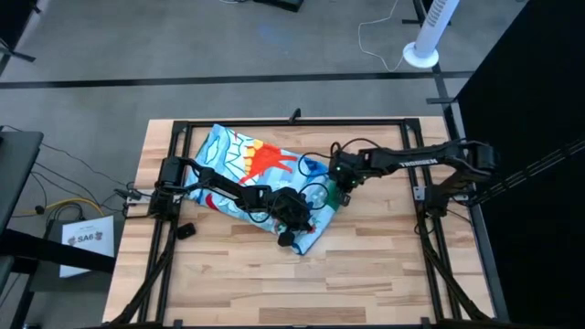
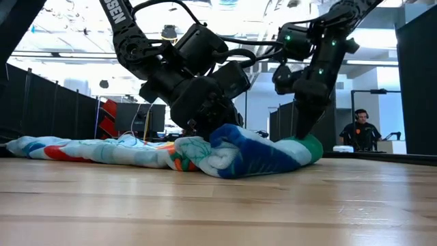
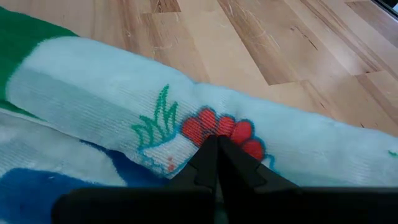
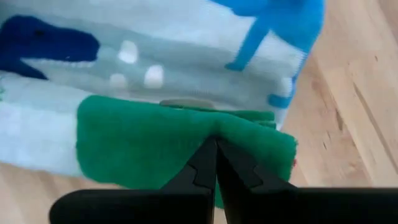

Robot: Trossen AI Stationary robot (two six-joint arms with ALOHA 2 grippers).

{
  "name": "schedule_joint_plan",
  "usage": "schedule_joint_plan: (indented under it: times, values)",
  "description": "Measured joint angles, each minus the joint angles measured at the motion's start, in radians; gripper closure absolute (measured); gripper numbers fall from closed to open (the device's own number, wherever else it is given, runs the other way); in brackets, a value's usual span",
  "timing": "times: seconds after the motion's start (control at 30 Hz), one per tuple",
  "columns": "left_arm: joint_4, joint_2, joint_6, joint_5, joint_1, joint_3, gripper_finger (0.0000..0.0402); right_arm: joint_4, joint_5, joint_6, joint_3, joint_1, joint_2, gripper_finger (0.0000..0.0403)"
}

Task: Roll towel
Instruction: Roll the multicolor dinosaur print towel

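Note:
The towel (image 1: 251,163) lies across the middle of the table, light blue with red, orange and white motifs and a green border. Its far-left part lies flat. Its near-right end is bunched into a thick roll (image 2: 239,156) resting on the wood. My left gripper (image 1: 294,222) is down on that roll's near part and is shut on the towel. My right gripper (image 1: 340,181) is at the roll's right end, shut on the green border (image 4: 161,146). The low view shows both grippers low over the roll (image 2: 205,130) (image 2: 300,130). My left gripper pinches a fold of the roll (image 3: 214,127) at the red motif between its two fingertips. It comes slanting down from the table's left. The roll rests on the table. My right gripper pinches the green border's edge (image 4: 217,132) at the roll's right end between its fingertips, coming slanting down from the right. The cloth there lies on the table.
A black frame rail (image 1: 302,122) runs around the table. A small black object (image 1: 186,229) lies at the near left. Bare wood (image 1: 302,283) lies toward the near edge. A person (image 2: 360,130) sits far behind the table.

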Motion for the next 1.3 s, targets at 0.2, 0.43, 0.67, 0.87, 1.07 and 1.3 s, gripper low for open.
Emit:
schedule_joint_plan:
  times: [0.2, 0.43, 0.67, 0.87, 1.07, 1.3]
  values:
    - [-0.002, 0.000, -0.036, -0.001, 0.000, 0.000, 0.0402, 0.109, 0.000, 0.008, -0.062, -0.003, 0.046, 0.0403]
    - [-0.002, 0.000, -0.048, -0.005, -0.005, 0.000, 0.0402, 0.187, -0.006, 0.040, -0.112, -0.019, 0.047, 0.0403]
    - [-0.001, 0.000, -0.053, -0.013, -0.007, 0.000, 0.0402, 0.187, 0.028, 0.064, -0.118, -0.017, 0.046, 0.0403]
    - [-0.001, 0.000, -0.070, -0.013, -0.007, 0.000, 0.0402, 0.184, 0.041, 0.063, -0.118, -0.011, 0.048, 0.0403]
    - [0.000, 0.000, -0.078, -0.013, -0.007, 0.000, 0.0402, 0.181, 0.044, 0.063, -0.119, -0.012, 0.048, 0.0403]
    - [0.001, 0.000, -0.091, -0.013, -0.007, 0.000, 0.0402, 0.178, 0.036, 0.063, -0.119, -0.008, 0.049, 0.0403]
